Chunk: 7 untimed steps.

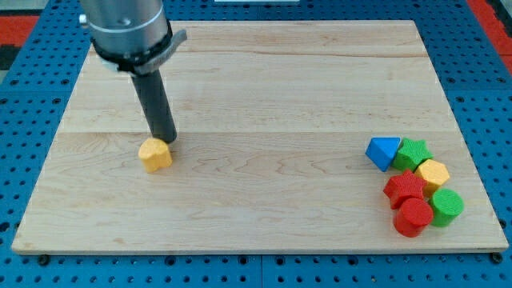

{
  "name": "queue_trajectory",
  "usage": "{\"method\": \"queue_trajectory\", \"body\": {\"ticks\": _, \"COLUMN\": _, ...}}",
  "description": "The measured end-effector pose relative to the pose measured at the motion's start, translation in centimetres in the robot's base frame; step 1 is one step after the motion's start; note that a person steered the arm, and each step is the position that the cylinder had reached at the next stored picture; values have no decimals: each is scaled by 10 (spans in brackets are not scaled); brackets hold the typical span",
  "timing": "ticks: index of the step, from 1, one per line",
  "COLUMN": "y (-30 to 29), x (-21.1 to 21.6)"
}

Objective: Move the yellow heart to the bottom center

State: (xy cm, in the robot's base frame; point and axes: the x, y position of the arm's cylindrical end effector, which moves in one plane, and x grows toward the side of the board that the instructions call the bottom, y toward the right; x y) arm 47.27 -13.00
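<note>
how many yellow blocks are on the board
2. One yellow heart-like block sits at the view's left, touching my tip just above it. One yellow hexagonal block sits in the cluster at the view's right. None looks hidden.

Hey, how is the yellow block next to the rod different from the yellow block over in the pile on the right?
The yellow block by the rod stands alone on the board's left; the yellow block in the pile is packed against green and red blocks. My tip sits right at the lone block's top right edge; the piled one is far from it. The lone block looks a deeper orange yellow. Both are small and sit on the wooden board.
</note>
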Motion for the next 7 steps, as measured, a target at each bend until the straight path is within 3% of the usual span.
{"method": "queue_trajectory", "body": {"ticks": 2, "y": -38, "x": 14}}
{"method": "queue_trajectory", "body": {"ticks": 3, "y": -36, "x": 56}}
{"method": "queue_trajectory", "body": {"ticks": 5, "y": 33, "x": 105}}
{"method": "queue_trajectory", "body": {"ticks": 6, "y": 19, "x": 84}}
{"method": "queue_trajectory", "body": {"ticks": 7, "y": 10, "x": -18}}
